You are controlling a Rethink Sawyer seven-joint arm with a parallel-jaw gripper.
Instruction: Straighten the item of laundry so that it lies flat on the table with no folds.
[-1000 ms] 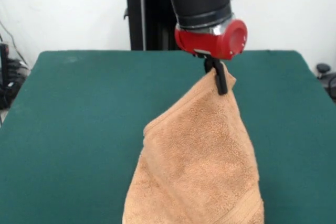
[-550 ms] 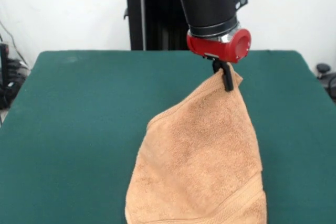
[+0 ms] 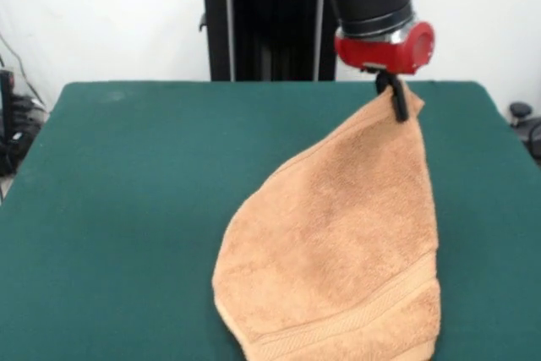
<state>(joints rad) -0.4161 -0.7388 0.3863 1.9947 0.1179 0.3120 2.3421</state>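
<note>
Above the table [image 3: 127, 175], the gripper [image 3: 397, 104] pinched the towel [image 3: 338, 243] corner; a steady, taut drag would likely flatten it.

A black cylindrical arm segment ends in a glossy red wrist housing, below it a thin black hand [image 3: 396, 101].

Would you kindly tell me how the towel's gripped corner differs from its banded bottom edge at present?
The gripped corner is lifted off the table and pinched to a narrow point by the gripper; the banded bottom edge lies low and spread wide. The corner looks plain terry; the edge carries a woven stripe. Both are the same tan cloth.
</note>
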